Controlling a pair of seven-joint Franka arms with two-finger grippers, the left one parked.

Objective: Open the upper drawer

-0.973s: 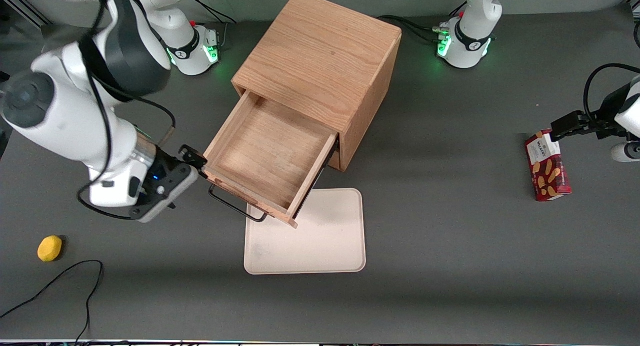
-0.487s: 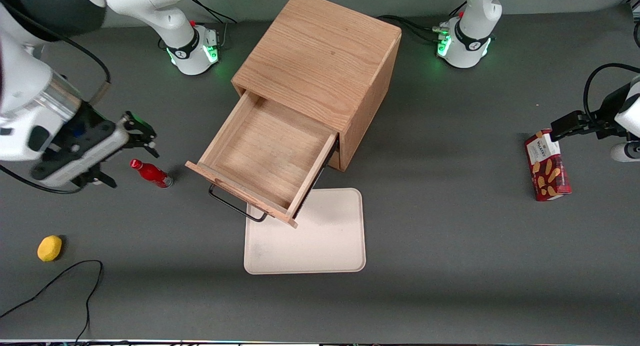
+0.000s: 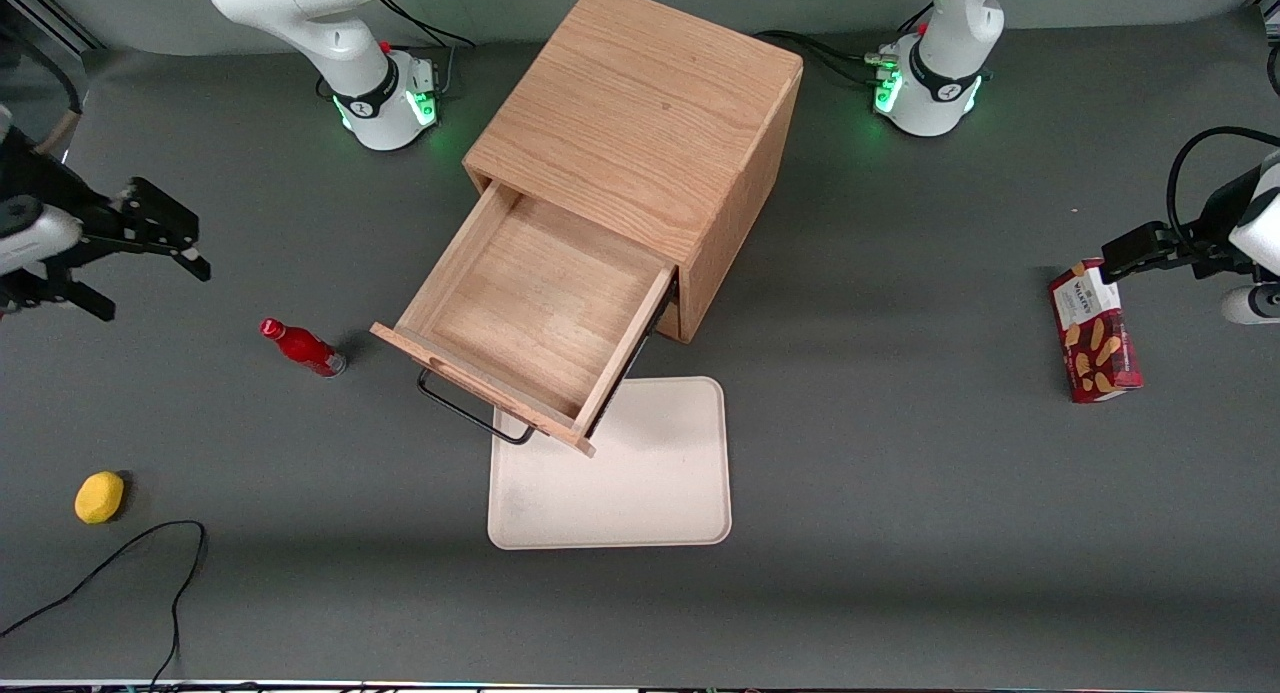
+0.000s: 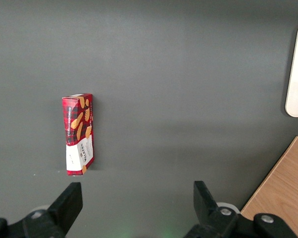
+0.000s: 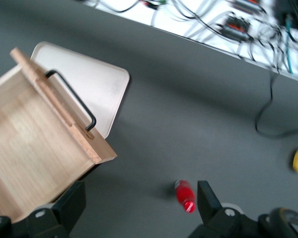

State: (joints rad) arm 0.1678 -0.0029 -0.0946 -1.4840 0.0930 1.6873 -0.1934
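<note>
Looking down on a dark grey matte table [image 3: 900, 473], I use the oak cube cabinet [image 3: 640, 113] at mid-table as my landmark; two white arm bases with green lights stand farther from the front camera than it. The upper drawer [image 3: 530, 313] sits pulled well out of the cabinet's front, its light-wood floor bare. Its thin black bar handle [image 3: 475, 413] runs along the drawer front, long axis slanted across the table, and the drawer's front points toward the front camera, angled toward the working arm's end. A cream tray [image 3: 640, 483] lies flat in front of the cabinet, one corner tucked under the drawer. My gripper [image 3: 140, 263] hangs above the table well apart from the cabinet, toward the working arm's end, fingers spread and grasping nothing. A small red bottle [image 3: 300, 348] stands between gripper and drawer, and a yellow lemon-like thing [image 3: 99, 497] lies nearer the front camera. Only the right wrist view shows cables heaped along the table's edge; the left wrist and front views show the red biscuit box [image 4: 78, 134] lengthwise.
</note>
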